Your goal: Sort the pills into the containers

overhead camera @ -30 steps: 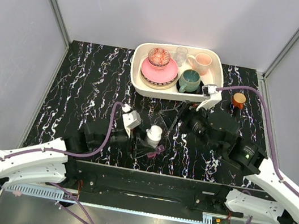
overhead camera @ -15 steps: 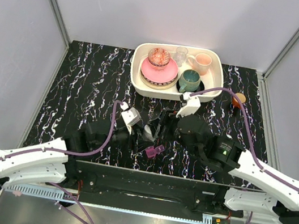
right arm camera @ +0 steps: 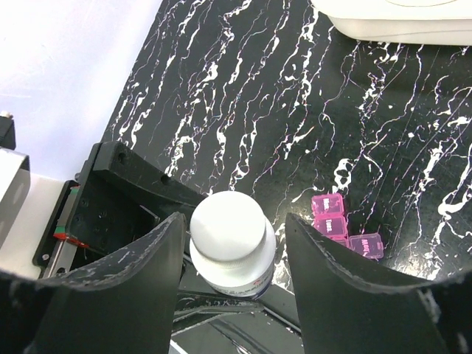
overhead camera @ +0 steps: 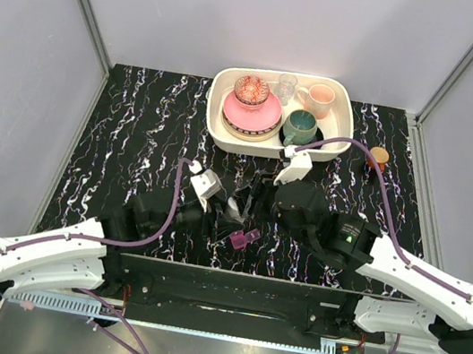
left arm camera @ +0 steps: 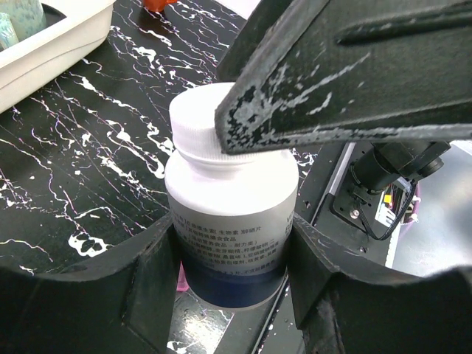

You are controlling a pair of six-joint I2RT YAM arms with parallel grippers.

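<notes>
A white bottle (left arm camera: 232, 214) with a white cap (right arm camera: 230, 228) stands upright between the fingers of my left gripper (left arm camera: 232, 258), which is shut on its body. My right gripper (right arm camera: 234, 225) is open and sits over the bottle, one finger on each side of the cap with gaps on both sides. In the top view the left gripper (overhead camera: 228, 207) and the right gripper (overhead camera: 256, 195) meet over the bottle and hide most of it. The magenta pill box (right arm camera: 337, 223) lies on the table just right of the bottle, lids closed; it also shows in the top view (overhead camera: 244, 237). No pills are in view.
A cream tray (overhead camera: 347, 116) of crockery stands at the back centre, its corner in the left wrist view (left arm camera: 51, 44) and its edge in the right wrist view (right arm camera: 413, 22). A small brown jar with an orange lid (overhead camera: 378, 156) stands right of the tray.
My right arm has swung left from beside the tray to over the bottle, its open fingers now straddling the cap. The left gripper still holds the bottle in the same place.
</notes>
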